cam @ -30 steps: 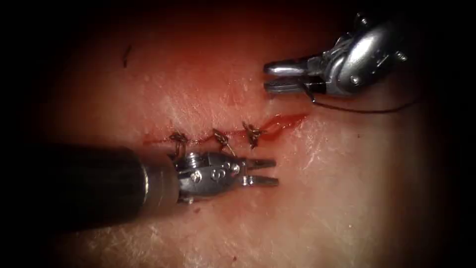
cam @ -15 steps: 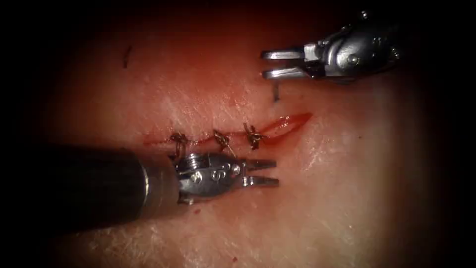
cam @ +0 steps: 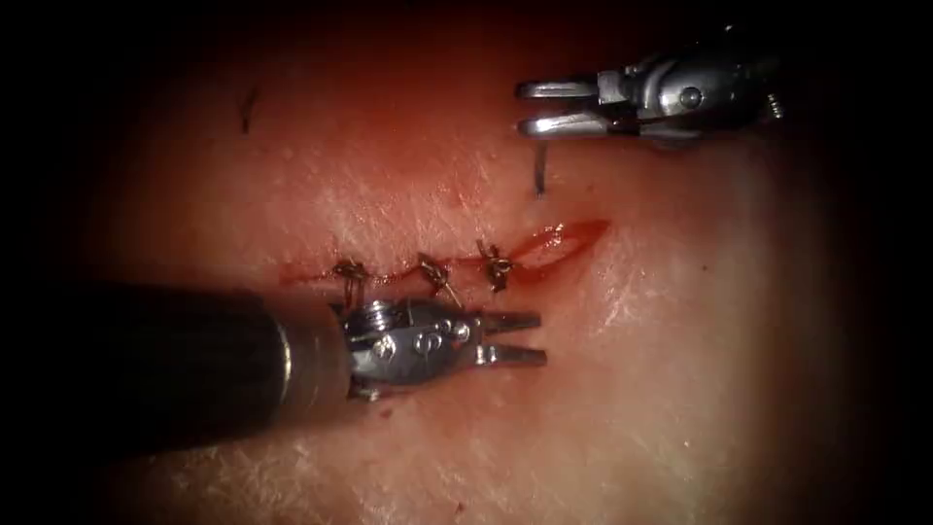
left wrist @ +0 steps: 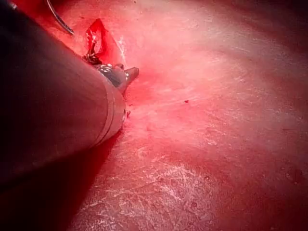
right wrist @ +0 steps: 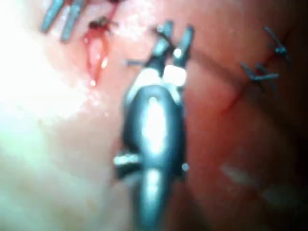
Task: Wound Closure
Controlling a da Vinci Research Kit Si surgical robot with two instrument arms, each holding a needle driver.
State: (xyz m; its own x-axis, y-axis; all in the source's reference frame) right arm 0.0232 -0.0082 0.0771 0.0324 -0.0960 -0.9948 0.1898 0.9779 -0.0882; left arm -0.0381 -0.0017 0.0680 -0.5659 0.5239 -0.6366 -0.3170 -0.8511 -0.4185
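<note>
The tissue (cam: 680, 389) spreads pale and wet across the endoscope view, its cut (cam: 457, 264) running left to right through the middle. Three knots (cam: 439, 274) close the left and middle stretch of the cut; its right end (cam: 559, 238) gapes open and holds red fluid.

The left tool (cam: 510, 337) lies on the near side of the cut, its dark shaft coming in from the left, its tip pointing right just below the knots. Its jaws stand slightly apart and hold nothing. In the left wrist view the shaft (left wrist: 53, 91) covers most of that tool, with the open end of the cut (left wrist: 98, 41) just past it.

The right tool (cam: 549, 105) hangs on the far side of the cut, reaching in from the right, its jaws parted and pointing left, nothing between them. In the right wrist view the tool (right wrist: 174, 36) shows the same parted jaws.

A short dark piece (cam: 538, 170) stands in the tissue just below the right tool, on the far side of the cut above its open end; whether it is the needle or thread cannot be told. A small dark thread end (cam: 248, 109) lies far left on the tissue, well apart from both tools.
</note>
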